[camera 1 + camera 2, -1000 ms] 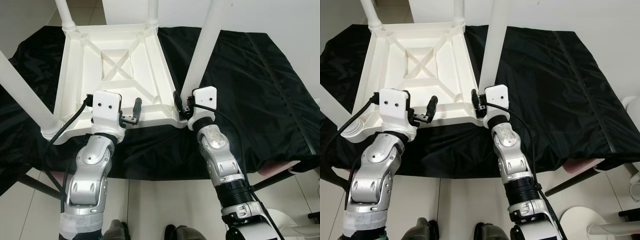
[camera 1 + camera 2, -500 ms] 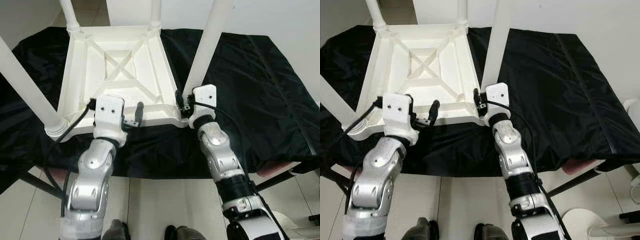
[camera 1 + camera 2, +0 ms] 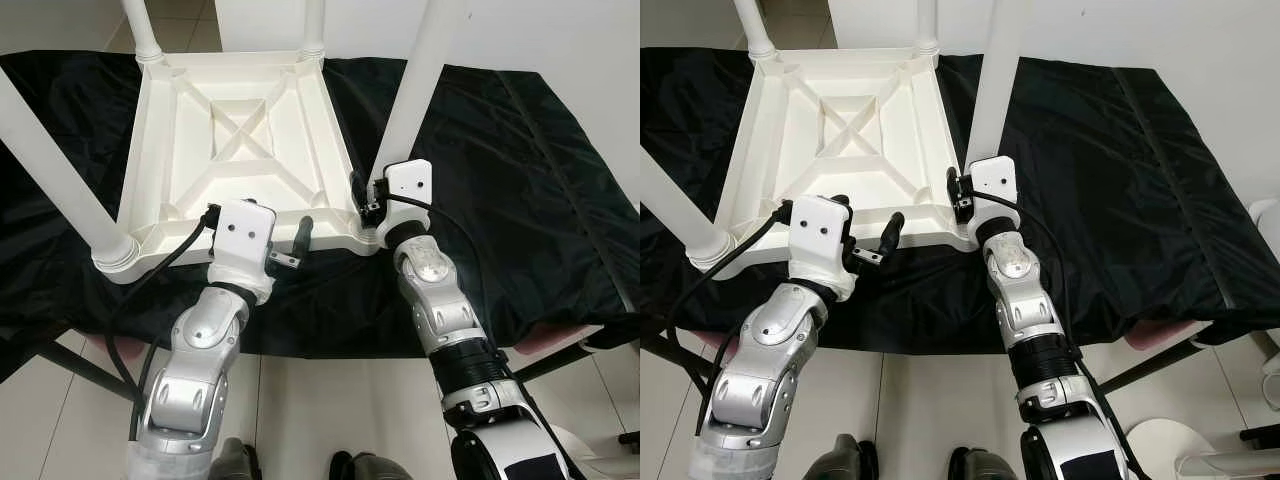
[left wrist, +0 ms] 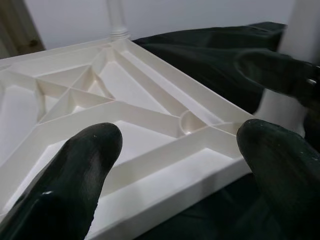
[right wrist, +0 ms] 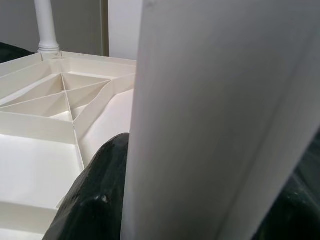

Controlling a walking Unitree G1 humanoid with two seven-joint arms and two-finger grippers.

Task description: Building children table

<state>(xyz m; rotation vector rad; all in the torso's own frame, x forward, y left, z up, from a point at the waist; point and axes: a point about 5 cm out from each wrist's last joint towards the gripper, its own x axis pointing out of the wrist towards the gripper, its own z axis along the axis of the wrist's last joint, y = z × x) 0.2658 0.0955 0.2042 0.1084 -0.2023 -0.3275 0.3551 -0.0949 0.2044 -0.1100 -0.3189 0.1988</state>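
Note:
A white plastic children's table [image 3: 240, 130] lies upside down on a black cloth [image 3: 520, 180], its legs pointing up. My right gripper [image 3: 378, 195] is shut on the near right leg [image 3: 415, 80] just above its socket; in the right wrist view the leg [image 5: 210, 115] sits between both black fingers [image 5: 95, 200]. My left gripper [image 4: 175, 160] is open at the table's front edge [image 4: 165, 185], one finger [image 3: 303, 233] standing just before the rim. The near left leg [image 3: 50, 150] rises from its corner socket [image 3: 118, 252].
Two far legs [image 3: 140, 25] stand at the back corners. The cloth hangs over the front of the support, with tiled floor [image 3: 330, 400] below. A black frame bar [image 3: 70, 365] slants at lower left. A white round object [image 3: 1180, 440] lies on the floor at lower right.
The view has shifted a little. My left gripper has moved right along the table's front edge and back from the rim. The right gripper stays on the near right leg.

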